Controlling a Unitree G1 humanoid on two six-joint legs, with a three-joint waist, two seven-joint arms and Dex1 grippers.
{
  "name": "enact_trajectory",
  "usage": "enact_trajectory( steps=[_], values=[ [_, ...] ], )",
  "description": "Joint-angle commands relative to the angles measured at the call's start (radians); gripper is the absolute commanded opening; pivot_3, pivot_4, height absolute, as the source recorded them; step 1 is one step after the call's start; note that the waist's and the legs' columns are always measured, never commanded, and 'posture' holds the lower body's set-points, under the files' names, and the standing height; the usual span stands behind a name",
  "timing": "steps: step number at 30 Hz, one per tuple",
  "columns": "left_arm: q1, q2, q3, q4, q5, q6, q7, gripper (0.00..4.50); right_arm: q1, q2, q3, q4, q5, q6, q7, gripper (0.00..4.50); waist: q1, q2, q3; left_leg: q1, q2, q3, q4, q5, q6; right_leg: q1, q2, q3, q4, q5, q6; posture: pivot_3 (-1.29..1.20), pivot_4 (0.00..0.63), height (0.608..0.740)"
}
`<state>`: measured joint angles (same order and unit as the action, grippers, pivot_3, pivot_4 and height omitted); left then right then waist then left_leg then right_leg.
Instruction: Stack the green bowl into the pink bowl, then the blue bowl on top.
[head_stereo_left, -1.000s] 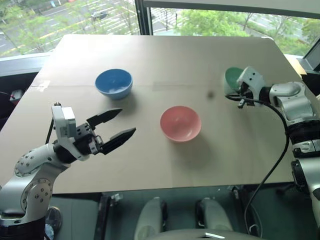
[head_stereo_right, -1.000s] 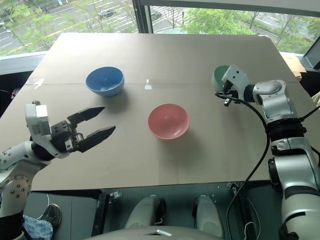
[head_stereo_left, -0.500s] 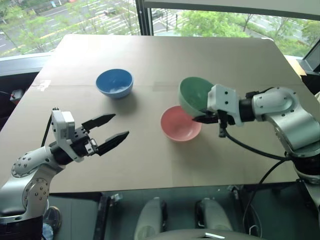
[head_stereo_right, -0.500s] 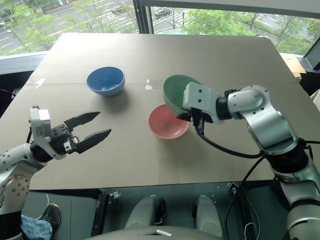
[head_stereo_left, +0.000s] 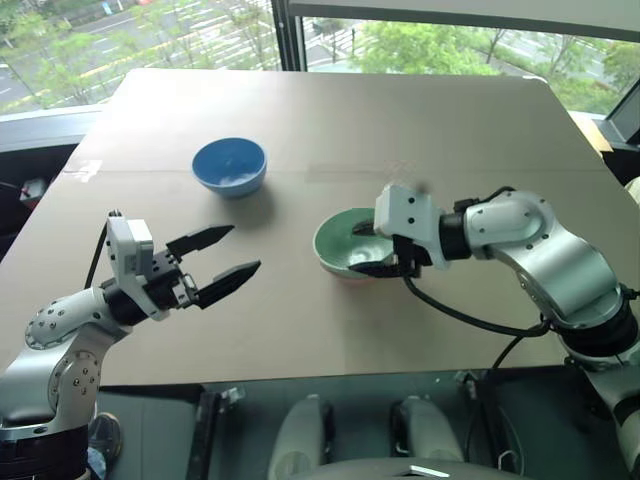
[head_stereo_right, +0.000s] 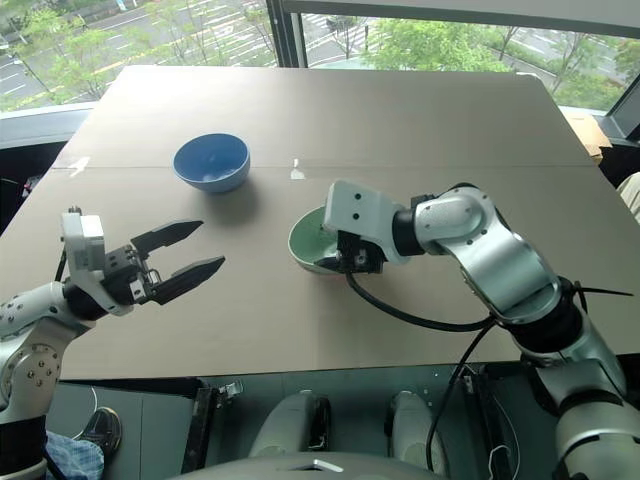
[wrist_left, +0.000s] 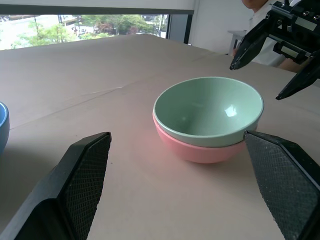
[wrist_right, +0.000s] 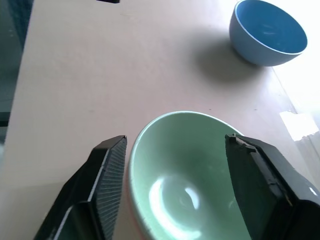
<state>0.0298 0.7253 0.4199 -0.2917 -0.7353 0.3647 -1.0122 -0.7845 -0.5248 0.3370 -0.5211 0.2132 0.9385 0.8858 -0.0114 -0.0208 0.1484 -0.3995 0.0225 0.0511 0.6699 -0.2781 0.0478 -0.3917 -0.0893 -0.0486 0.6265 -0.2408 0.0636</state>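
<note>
**Green nested in pink; blue next**

Green bowl (wrist_left: 208, 110) is seen seated in pink bowl (wrist_left: 192, 148) at desk (head_stereo_left: 330, 110) centre. R end effector (wrist_right: 175, 175) is spread wide astride its rim, nothing held. L end effector (head_stereo_left: 225, 262) is wide, empty. Blue bowl (head_stereo_left: 229, 165) stands apart; to be gripped at rim next, prob. by L.

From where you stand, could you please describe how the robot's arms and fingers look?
Both arms are silver-grey metal with rounded joints and black bands. Each white wrist block carries two black pointed fingers with cross-hatched pads. A black cable loops beneath the right arm.
</note>
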Motion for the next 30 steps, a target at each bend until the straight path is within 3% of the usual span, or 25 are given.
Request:
enact_trajectory(
  steps=[1, 7, 10, 15, 30],
  values=[
    [-0.045, 0.008, -0.017, 0.001, 0.064, -0.008, 0.077, 4.50, -0.028, 0.055, -0.175, -0.017, 0.085, 0.051, -0.062, 3.49, 0.001, 0.000, 0.000, 0.000, 0.000, 0.000, 0.000, 0.000, 0.000, 0.000, 0.000, 0.000, 0.000, 0.000, 0.000, 0.00, 0.150, 0.740],
    [-0.210, 0.025, -0.141, 0.091, 0.267, 0.049, 0.277, 4.50, 0.112, -0.039, -0.541, -0.071, 0.307, 0.134, -0.009, 3.49, 0.019, -0.001, -0.001, 0.000, -0.001, -0.002, 0.000, -0.001, 0.001, 0.003, 0.000, -0.003, -0.001, 0.000, 0.000, 0.00, 0.150, 0.740],
    [-0.280, 0.039, -0.191, 0.161, 0.331, 0.030, 0.274, 4.50, 0.167, -0.083, -0.637, -0.080, 0.398, 0.114, 0.026, 3.49, 0.025, -0.001, 0.000, -0.001, -0.001, -0.003, 0.000, -0.001, 0.001, 0.003, 0.000, -0.004, -0.001, 0.000, 0.000, 0.00, 0.150, 0.740],
    [-0.520, 0.038, -0.324, 0.429, 0.487, -0.074, 0.257, 4.50, 0.330, -0.132, -0.826, -0.099, 0.551, 0.046, 0.087, 3.49, 0.029, -0.001, 0.000, 0.001, -0.002, -0.002, 0.000, 0.000, 0.001, 0.004, 0.002, -0.003, -0.001, 0.000, 0.000, 0.00, 0.150, 0.740],
    [-0.880, -0.036, -0.548, 1.022, 0.811, -0.420, 0.267, 4.50, 0.463, -0.231, -0.831, -0.128, 0.649, -0.061, -0.045, 3.49, 0.028, -0.002, 0.000, -0.001, -0.004, -0.002, 0.001, -0.001, 0.002, 0.004, 0.001, -0.003, 0.000, 0.000, 0.001, 0.00, 0.150, 0.740]
  ],
)
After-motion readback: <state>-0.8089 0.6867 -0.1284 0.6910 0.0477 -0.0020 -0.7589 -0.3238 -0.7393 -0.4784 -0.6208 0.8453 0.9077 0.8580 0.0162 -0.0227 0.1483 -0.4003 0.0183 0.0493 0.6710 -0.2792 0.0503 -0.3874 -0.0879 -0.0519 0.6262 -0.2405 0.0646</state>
